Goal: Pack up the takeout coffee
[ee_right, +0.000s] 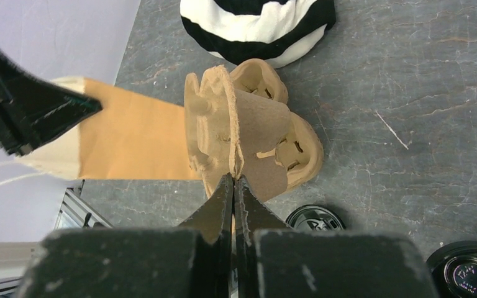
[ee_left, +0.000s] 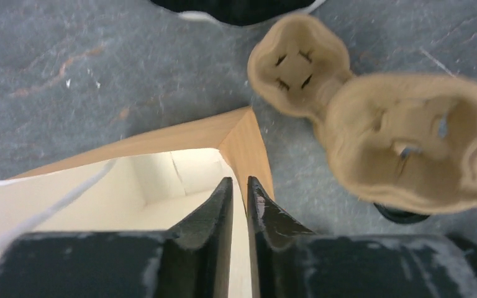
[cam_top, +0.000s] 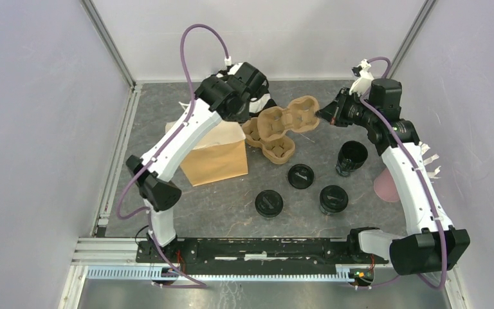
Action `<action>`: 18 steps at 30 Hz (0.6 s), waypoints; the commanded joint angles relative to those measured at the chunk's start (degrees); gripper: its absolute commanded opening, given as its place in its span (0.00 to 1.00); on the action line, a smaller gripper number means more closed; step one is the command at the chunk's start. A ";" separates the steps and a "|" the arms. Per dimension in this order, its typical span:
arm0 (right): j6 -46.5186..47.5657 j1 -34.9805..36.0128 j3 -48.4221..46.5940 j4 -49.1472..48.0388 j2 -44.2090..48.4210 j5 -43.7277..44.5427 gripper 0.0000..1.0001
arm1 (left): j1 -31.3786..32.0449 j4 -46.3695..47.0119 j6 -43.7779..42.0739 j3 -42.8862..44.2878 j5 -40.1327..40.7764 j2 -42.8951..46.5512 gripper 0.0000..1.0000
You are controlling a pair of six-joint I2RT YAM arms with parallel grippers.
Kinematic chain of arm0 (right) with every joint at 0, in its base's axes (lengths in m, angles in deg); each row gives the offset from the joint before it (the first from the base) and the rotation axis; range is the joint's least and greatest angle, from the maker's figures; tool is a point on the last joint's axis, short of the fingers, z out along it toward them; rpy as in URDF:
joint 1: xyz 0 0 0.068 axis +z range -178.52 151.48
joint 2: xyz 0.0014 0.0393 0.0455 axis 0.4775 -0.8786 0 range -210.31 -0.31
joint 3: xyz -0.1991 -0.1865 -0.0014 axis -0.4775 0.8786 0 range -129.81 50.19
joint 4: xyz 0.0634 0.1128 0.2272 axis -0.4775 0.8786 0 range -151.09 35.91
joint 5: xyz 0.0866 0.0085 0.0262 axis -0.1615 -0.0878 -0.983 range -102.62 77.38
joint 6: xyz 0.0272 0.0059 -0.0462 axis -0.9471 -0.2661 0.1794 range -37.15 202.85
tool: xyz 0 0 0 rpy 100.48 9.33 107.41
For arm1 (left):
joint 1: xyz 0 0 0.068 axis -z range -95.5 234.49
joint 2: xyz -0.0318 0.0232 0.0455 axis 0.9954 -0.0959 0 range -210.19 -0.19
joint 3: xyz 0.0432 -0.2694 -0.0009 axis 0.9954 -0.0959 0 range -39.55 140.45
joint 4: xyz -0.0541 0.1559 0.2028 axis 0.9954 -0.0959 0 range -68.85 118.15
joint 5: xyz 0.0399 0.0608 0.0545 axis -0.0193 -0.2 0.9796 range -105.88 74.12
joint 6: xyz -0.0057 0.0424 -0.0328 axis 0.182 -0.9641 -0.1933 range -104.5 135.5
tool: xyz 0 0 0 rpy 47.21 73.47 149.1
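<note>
Two lidded black coffee cups [cam_top: 269, 204] [cam_top: 333, 198] stand on the table's near middle; one cup [ee_right: 315, 218] also shows in the right wrist view. An open black cup [cam_top: 351, 156] and a loose black lid [cam_top: 300, 176] lie further back. My left gripper [ee_left: 240, 181] [cam_top: 241, 114] is over the open brown paper bag [cam_top: 215, 161], fingers nearly shut near its rim by the corner [ee_left: 242, 143]. My right gripper [ee_right: 233, 178] [cam_top: 323, 113] is shut on the edge of a cardboard carrier [ee_right: 248, 130] [cam_top: 292, 117], held tilted above the table.
A second cardboard carrier [cam_top: 271, 147] lies beside the bag, under the held one. A black-and-white striped object [ee_right: 258, 25] sits behind the carriers. A pink cup [cam_top: 386, 187] with white sticks [cam_top: 431, 164] lies at the right. Enclosure walls stand close on three sides.
</note>
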 commanded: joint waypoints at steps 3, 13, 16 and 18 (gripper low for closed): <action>1.46 -0.14 -4.41 1.97 1.05 -0.48 0.00 | -0.66 -0.07 -1.06 16.19 -5.01 -7.28 0.53; -5.80 -0.04 -13.77 3.51 0.21 -0.94 0.00 | -2.23 7.62 -6.50 5.37 -17.09 19.85 0.81; -12.93 -0.04 -13.80 -3.03 0.60 -5.64 0.00 | -2.75 3.23 -7.40 -4.01 -3.17 27.77 0.84; -17.12 -0.04 -14.79 -7.15 0.26 -8.09 0.00 | -2.90 -0.50 -5.74 -7.65 2.85 30.31 0.85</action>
